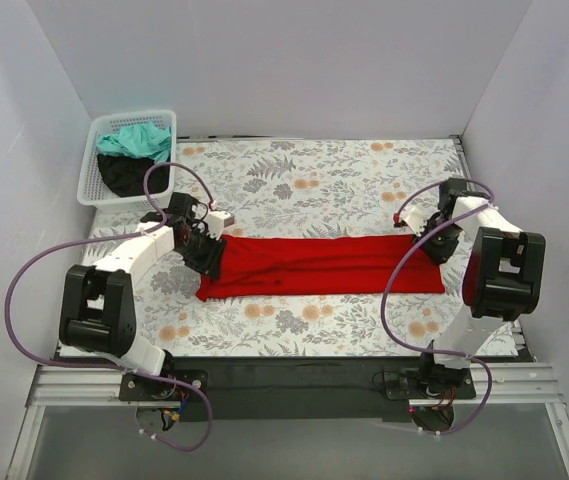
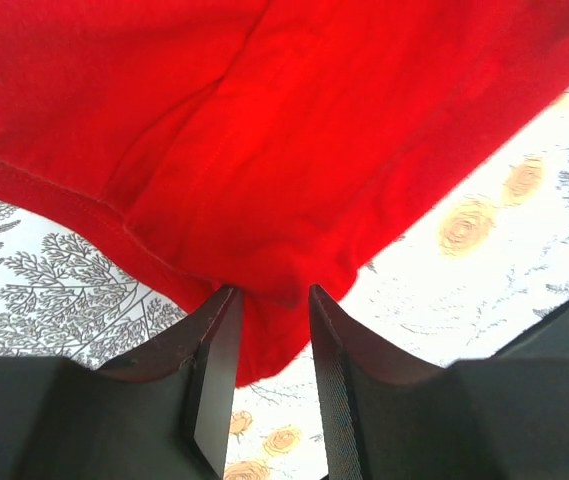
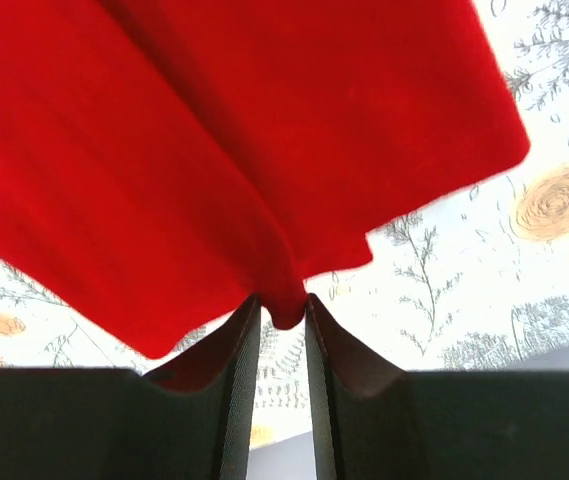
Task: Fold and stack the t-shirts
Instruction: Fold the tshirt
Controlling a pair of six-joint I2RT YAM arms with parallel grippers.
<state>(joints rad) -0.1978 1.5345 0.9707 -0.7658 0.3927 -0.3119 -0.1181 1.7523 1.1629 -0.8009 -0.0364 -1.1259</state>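
Observation:
A bright red t-shirt point(image 1: 324, 265) lies stretched as a long folded band across the middle of the table. My left gripper point(image 1: 211, 253) is opening at its left end; the left wrist view shows the red cloth point(image 2: 294, 150) bunched between the fingertips point(image 2: 269, 295). My right gripper point(image 1: 431, 240) is part open at the shirt's right end; the right wrist view shows a pinch of red cloth point(image 3: 264, 140) between its fingertips point(image 3: 284, 305). A teal t-shirt point(image 1: 136, 138) and a black t-shirt point(image 1: 124, 176) lie crumpled in the basket.
A white plastic lattice basket point(image 1: 91, 170) stands at the far left corner of the table. A floral tablecloth point(image 1: 314, 180) covers the table. Grey walls close in on the left, back and right. Purple cables loop off both arms.

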